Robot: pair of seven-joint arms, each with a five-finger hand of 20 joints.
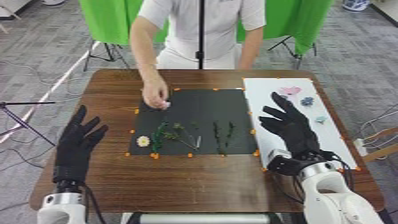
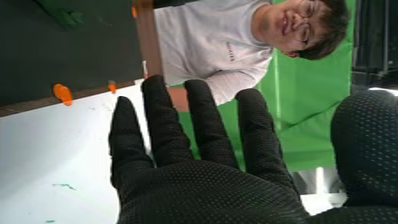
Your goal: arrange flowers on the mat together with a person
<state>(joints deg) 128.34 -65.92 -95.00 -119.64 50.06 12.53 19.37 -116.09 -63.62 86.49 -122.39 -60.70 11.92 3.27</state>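
Note:
In the head view my left hand (image 1: 78,145) is open over the table left of the black mat (image 1: 200,112). My right hand (image 1: 291,125) is open above the white sheet (image 1: 333,137), near the pink flower (image 1: 290,90), a dark blue flower (image 1: 307,101) and a pale blue flower (image 1: 321,119). On the mat lie a white daisy (image 1: 143,141), green leaves (image 1: 158,136), thin stems (image 1: 185,137) and dark sprigs (image 1: 229,134). A person's hand holds a small pale pink flower (image 1: 165,105) at the mat's far left. In the right wrist view my right hand (image 2: 209,192) has straight fingers.
The person sits across the brown table (image 1: 160,185). Orange tape pieces (image 2: 62,94) hold down the edges of mat and sheet. A dark vertical pole (image 1: 201,35) rises before the person.

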